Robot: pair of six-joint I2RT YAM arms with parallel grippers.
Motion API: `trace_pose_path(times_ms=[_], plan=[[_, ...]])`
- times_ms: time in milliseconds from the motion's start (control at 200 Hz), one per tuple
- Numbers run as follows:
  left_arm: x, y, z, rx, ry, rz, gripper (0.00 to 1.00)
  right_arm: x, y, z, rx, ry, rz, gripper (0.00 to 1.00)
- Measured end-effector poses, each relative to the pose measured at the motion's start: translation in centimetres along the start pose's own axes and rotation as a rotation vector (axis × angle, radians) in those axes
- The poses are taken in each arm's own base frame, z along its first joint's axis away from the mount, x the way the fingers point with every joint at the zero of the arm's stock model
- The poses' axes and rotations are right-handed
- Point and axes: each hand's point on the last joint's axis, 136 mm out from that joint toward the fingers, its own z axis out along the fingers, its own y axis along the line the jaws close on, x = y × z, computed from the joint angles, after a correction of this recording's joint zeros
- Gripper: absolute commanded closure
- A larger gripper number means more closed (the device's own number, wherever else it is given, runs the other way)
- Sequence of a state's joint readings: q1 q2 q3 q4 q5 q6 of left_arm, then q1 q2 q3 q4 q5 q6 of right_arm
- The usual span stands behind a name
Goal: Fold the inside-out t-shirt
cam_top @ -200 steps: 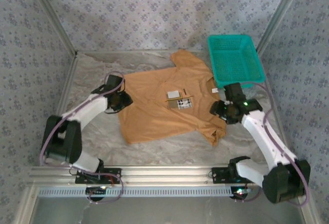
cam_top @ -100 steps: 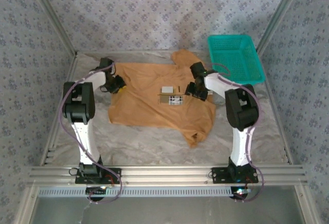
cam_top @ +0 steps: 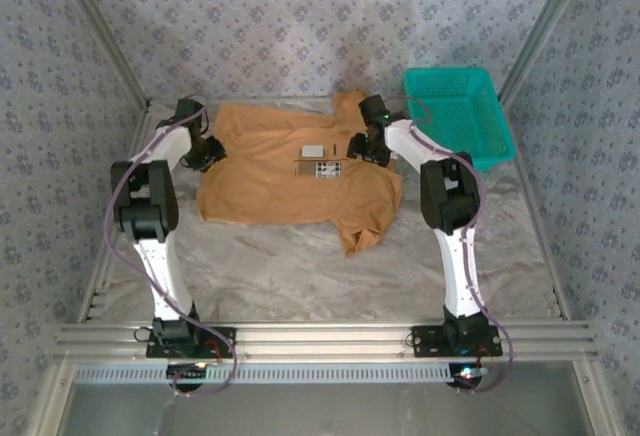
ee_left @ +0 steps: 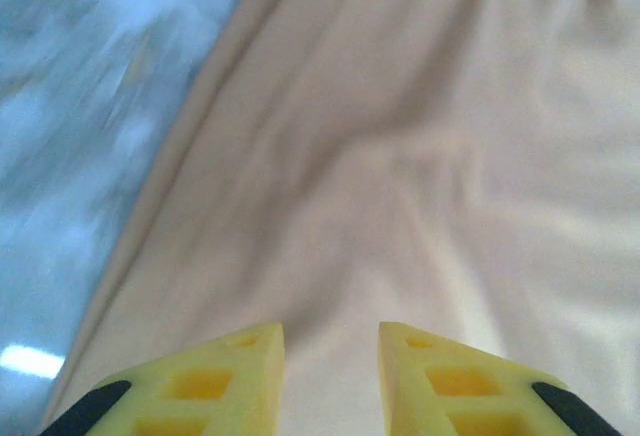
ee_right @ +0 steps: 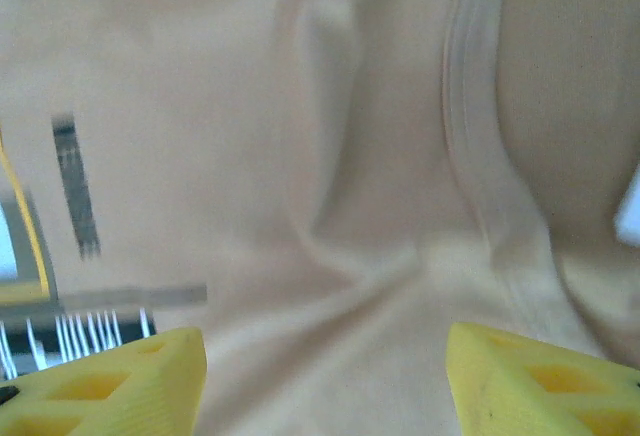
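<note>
Shirt (cam_top: 290, 171) lies spread toward the far side of the table (cam_top: 300, 276), mostly flat. One sleeve is bunched at its near right corner, and a printed design sits mid-chest. Basket (cam_top: 455, 106) is just beside its far right.

Left gripper (cam_top: 207, 153) is over the left edge. Wrist view: jaws narrowly parted above cloth (ee_left: 420, 156); can't tell if a fold is pinched.

Right gripper (cam_top: 362, 148) is by the neckline, jaws wide, holding nothing; collar seam (ee_right: 480, 156) runs beyond the right finger.

Step, as I judge it: squaring the shirt for the first fold. Catch both layers at matching points, keep the cloth taut and move the arms together. Smooth the bunched sleeve first.
</note>
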State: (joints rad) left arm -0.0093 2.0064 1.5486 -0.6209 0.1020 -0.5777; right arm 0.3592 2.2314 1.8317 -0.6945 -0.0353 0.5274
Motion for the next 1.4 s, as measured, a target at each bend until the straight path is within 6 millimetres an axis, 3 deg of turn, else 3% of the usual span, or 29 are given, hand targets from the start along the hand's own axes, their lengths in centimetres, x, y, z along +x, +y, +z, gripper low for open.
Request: trace_pose_path(times_ms=[105,185,280,435,525,630,809,964,1189,1339,1404], plan=[[3.5,-1.4,-5.2,0.059,-0.055,0.059,0.68,5.9,0.2,-4.1,0.016,0.05,-0.086,0.39],[6.3,-3.0,-7.1,0.143,-0.071,0.094,0.68,10.5,0.8,-7.3,-0.005,0.067,-0.146,0.52],[10.2,-2.8,-5.6,0.186,-0.003,0.096,0.68,15.5,1.4,-9.6,-0.045,0.092,-0.204,0.64],[14.7,1.5,-1.9,0.103,0.131,0.041,0.68,21.6,0.3,-9.2,0.002,0.163,-0.241,0.7],[14.6,2.1,-1.7,0.104,0.135,0.022,0.68,23.6,-0.4,-8.6,0.036,0.192,-0.251,0.67],[13.1,2.3,-1.8,0.133,0.106,-0.011,0.68,23.9,-0.9,-8.0,0.068,0.194,-0.241,0.67],[11.2,4.4,-0.9,0.13,0.093,-0.088,0.69,24.1,-1.9,-6.5,0.126,0.196,-0.228,1.0],[10.8,5.3,-0.6,0.12,0.088,-0.115,0.7,25.5,-3.4,-6.8,0.16,0.206,-0.243,1.0],[11.5,4.9,-0.3,0.12,0.095,-0.109,0.71,30.2,-4.6,-10.1,0.094,0.203,-0.272,1.0],[12.3,4.7,-0.1,0.108,0.106,-0.095,0.71,33.6,-5.5,-9.3,0.094,0.261,-0.254,0.6],[12.5,4.7,-0.3,0.102,0.108,-0.087,0.71,34.1,-5.6,-9.1,0.104,0.274,-0.243,0.5]])
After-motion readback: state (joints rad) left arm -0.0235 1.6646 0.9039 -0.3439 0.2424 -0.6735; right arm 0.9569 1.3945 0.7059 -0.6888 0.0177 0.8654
